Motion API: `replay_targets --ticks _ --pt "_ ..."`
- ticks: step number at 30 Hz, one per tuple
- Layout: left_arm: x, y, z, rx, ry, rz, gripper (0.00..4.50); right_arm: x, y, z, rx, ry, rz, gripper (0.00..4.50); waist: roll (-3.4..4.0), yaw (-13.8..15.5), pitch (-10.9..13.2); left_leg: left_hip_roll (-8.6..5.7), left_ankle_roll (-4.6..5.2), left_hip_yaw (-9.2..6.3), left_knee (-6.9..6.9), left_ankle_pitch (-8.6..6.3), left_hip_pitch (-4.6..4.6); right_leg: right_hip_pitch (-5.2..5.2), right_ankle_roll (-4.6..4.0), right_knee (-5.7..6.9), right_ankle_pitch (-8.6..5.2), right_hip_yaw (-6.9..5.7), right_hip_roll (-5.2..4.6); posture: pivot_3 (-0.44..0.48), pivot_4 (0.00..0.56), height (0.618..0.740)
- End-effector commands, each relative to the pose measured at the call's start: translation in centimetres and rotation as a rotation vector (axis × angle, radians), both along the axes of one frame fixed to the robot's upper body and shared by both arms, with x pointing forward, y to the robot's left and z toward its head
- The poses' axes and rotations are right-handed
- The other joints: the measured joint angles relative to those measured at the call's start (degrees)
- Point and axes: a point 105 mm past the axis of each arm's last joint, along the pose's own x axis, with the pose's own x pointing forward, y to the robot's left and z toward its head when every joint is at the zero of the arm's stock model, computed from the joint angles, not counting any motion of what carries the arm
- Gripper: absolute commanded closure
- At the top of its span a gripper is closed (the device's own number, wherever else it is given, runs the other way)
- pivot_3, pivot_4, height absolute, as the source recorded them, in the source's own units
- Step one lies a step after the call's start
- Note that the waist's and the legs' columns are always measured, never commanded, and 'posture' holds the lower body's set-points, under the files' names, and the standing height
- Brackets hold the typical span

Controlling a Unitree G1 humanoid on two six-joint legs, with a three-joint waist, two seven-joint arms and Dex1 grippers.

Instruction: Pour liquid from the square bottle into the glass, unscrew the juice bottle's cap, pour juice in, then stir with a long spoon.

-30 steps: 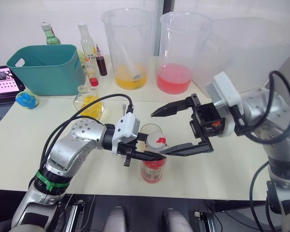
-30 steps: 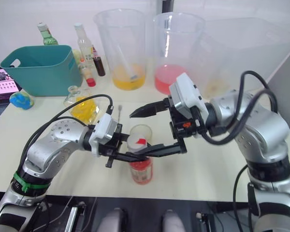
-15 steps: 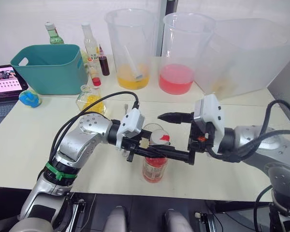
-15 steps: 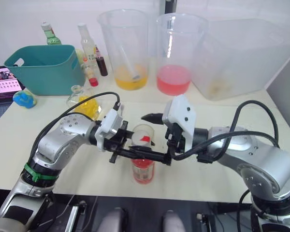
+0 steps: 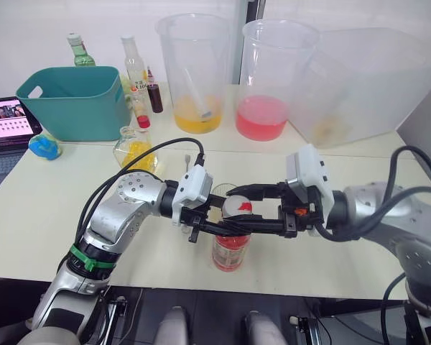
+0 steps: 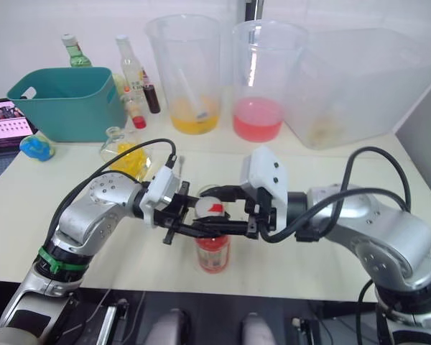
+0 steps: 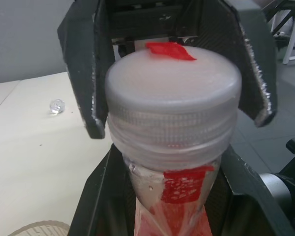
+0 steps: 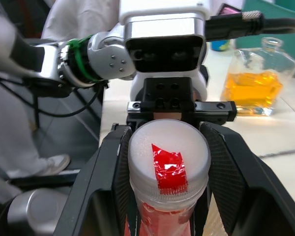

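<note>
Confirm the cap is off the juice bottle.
No: the white cap sits on the juice bottle, threads covered.

We log the juice bottle's cap (image 8: 168, 164) white with a red mark, above pink-red liquid in the juice bottle (image 5: 229, 250). Square bottle (image 5: 133, 149): yellow liquid. Basket (image 5: 72, 100) teal. Beakers (image 5: 195, 73) hold what looks like orange and pink liquid.

Both eye views look forward and down from the head over the whole table (image 5: 29, 208), from near edge to far wall. Each wrist view sits very close, slightly above the juice bottle's cap (image 7: 171, 86), looking down on it from opposite sides. All views share that cap; the right wrist view also takes in the square bottle (image 8: 253, 86) beyond.
</note>
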Motion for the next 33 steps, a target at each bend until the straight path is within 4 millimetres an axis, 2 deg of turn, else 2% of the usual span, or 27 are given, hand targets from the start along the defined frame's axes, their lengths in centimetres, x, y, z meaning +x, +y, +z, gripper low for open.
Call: replay_targets --ticks 1,7,9,11,14,15,19,23,27,29,33 --pt "0.9 0.2 -1.8 0.072 0.008 0.084 3.23 -0.6 0.2 -0.5 -0.11 -0.035 0.21 2.81 0.01 0.06 -0.01 0.0 0.0 0.0 -0.01 0.0 0.01 0.02 0.0 0.0 0.0 -0.01 0.0 0.0 0.15 0.728" --pt "0.4 0.0 -1.7 0.064 0.001 0.092 3.23 0.8 0.2 -0.2 -0.195 -0.091 0.423 2.81 0.02 0.19 -0.02 0.0 0.0 -0.01 0.0 0.0 0.08 0.12 0.0 -0.01 0.0 -0.03 0.0 0.0 0.15 0.728" --pt "0.0 -0.2 -1.6 0.053 -0.003 0.094 3.23 0.9 0.0 0.3 -0.221 -0.088 0.501 1.79 0.03 0.24 -0.02 0.0 0.0 -0.01 0.01 0.0 0.08 0.12 0.0 0.0 0.0 -0.03 0.0 0.0 0.15 0.728" --pt "-0.1 -0.4 -1.4 0.045 -0.007 0.102 3.23 0.9 -0.3 0.6 -0.241 -0.085 0.524 1.06 0.02 0.42 -0.02 0.0 0.0 -0.01 0.03 0.0 0.06 0.09 0.0 0.01 0.0 -0.03 -0.01 0.0 0.15 0.728" --pt "-0.2 -0.7 -1.3 0.033 -0.001 0.112 3.23 0.8 -1.5 1.5 -0.214 -0.035 0.47 0.16 0.02 0.89 -0.01 -0.01 0.0 -0.01 0.03 0.0 0.02 0.08 0.0 0.03 0.0 -0.04 -0.04 0.0 0.15 0.728" --pt "-0.3 -0.8 -1.3 0.029 0.001 0.112 3.23 0.7 -1.8 1.8 -0.195 -0.022 0.442 0.07 0.02 1.09 -0.01 -0.02 0.0 -0.01 0.04 0.0 0.01 0.07 0.0 0.02 0.01 -0.04 -0.04 0.0 0.15 0.728" --pt "-0.5 -1.2 -1.1 0.018 0.012 0.108 3.23 0.4 -2.8 2.6 -0.119 0.02 0.263 0.07 0.02 1.35 -0.01 -0.02 0.0 0.0 0.04 0.0 0.02 0.08 0.0 0.0 0.01 -0.04 -0.04 0.0 0.15 0.728" --pt "-0.7 -1.4 -1.0 0.009 0.022 0.098 3.23 -0.2 -2.5 3.3 -0.011 -0.018 0.089 0.07 0.02 1.28 -0.02 -0.02 0.0 0.01 0.03 0.0 0.01 0.07 0.0 0.0 0.01 -0.02 -0.04 0.0 0.15 0.728" --pt "-0.8 -1.7 -1.0 0.008 0.032 0.071 3.23 -1.0 -2.1 1.4 -0.029 -0.035 -0.093 0.07 0.0 1.53 -0.03 -0.03 0.0 0.0 0.02 -0.01 -0.03 0.09 0.01 -0.04 0.01 -0.04 -0.05 0.0 0.15 0.728" --pt "-0.8 -1.8 -0.9 0.01 0.035 0.06 3.23 -1.8 -1.6 1.2 0.012 -0.023 -0.118 0.07 0.0 1.48 -0.02 -0.08 0.0 0.01 0.02 -0.01 -0.05 0.07 0.02 -0.05 0.01 -0.02 -0.09 0.0 0.15 0.728" --pt "-0.4 -2.0 -0.8 0.016 0.032 0.042 3.23 -1.5 -1.5 1.3 0.06 -0.033 -0.213 0.07 0.0 1.41 -0.02 -0.08 0.0 0.0 0.02 0.0 -0.04 0.07 0.03 -0.04 0.01 -0.02 -0.08 0.0 0.15 0.728"
